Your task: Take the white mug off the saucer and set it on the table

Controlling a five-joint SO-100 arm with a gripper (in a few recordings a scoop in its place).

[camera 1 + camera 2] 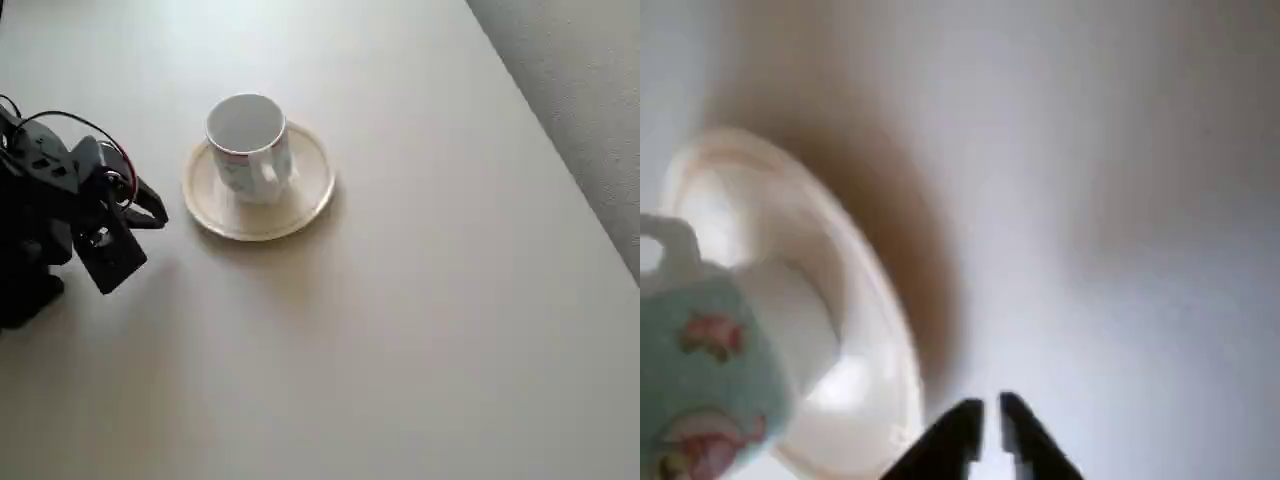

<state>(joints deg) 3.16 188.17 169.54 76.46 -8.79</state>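
The white mug (248, 140) stands upright on the saucer (305, 195), its handle turned toward the bottom of the overhead view. My black gripper (157, 211) hovers just left of the saucer, a short gap away, touching neither piece. In the wrist view the mug (700, 370) with its pink flower print sits at the lower left on the saucer (875, 310). My gripper (990, 412) points past the saucer's rim, its fingertips nearly together with only a thin slit and nothing between them.
The beige table (420, 330) stretches wide to the right of and below the saucer. Its straight edge runs diagonally at the upper right, with grey floor (580, 80) beyond. My arm's black body fills the left edge.
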